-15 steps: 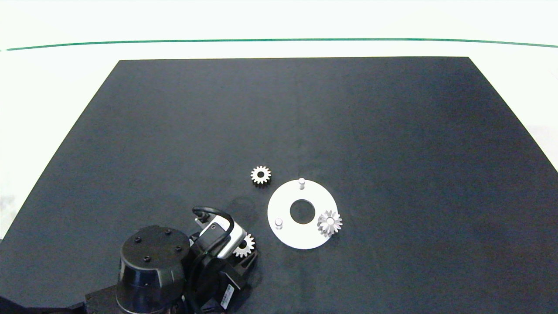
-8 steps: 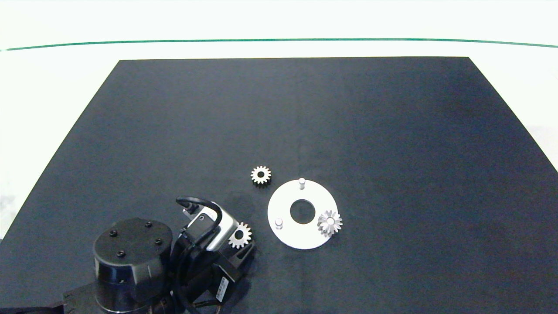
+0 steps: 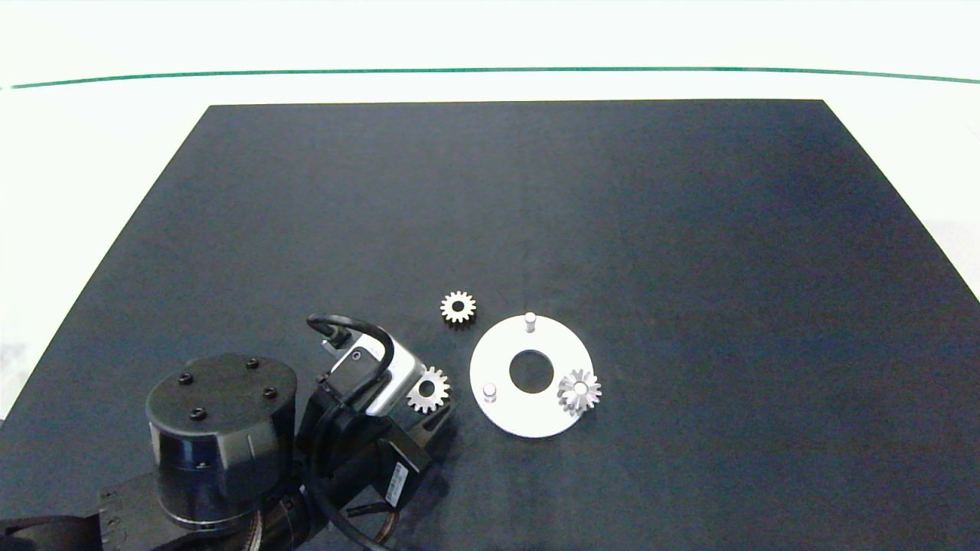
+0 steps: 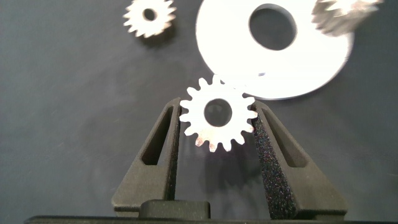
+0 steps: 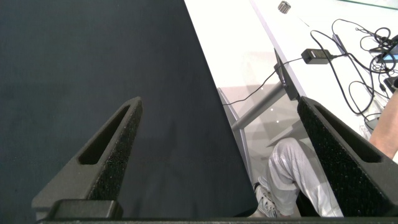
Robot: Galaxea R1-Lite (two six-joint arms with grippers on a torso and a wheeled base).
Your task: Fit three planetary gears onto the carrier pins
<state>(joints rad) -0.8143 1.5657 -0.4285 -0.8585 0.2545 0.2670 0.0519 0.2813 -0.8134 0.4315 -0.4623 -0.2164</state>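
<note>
The small silvery-white metal spur gear [image 4: 217, 113] sat clamped flat between the foam-padded fingers of the left tool [image 3: 432, 405], lifted off the black worktop [image 3: 536, 214] and carried closer to the flat white round disc [image 3: 528, 417] than a second before, when it lay further back and nearer the bottom edge. It now hung just beside the disc's rim, near the bare short silvery peg [image 3: 489, 392] on that side, so seating it there looked like the next step. A second gear [image 3: 579, 391] already sat on its peg; a third gear [image 3: 458, 307] lay loose near the far peg [image 3: 529, 317]. The right tool [image 5: 217, 162] hung parked off the worktop edge, fingers wide apart.
</note>
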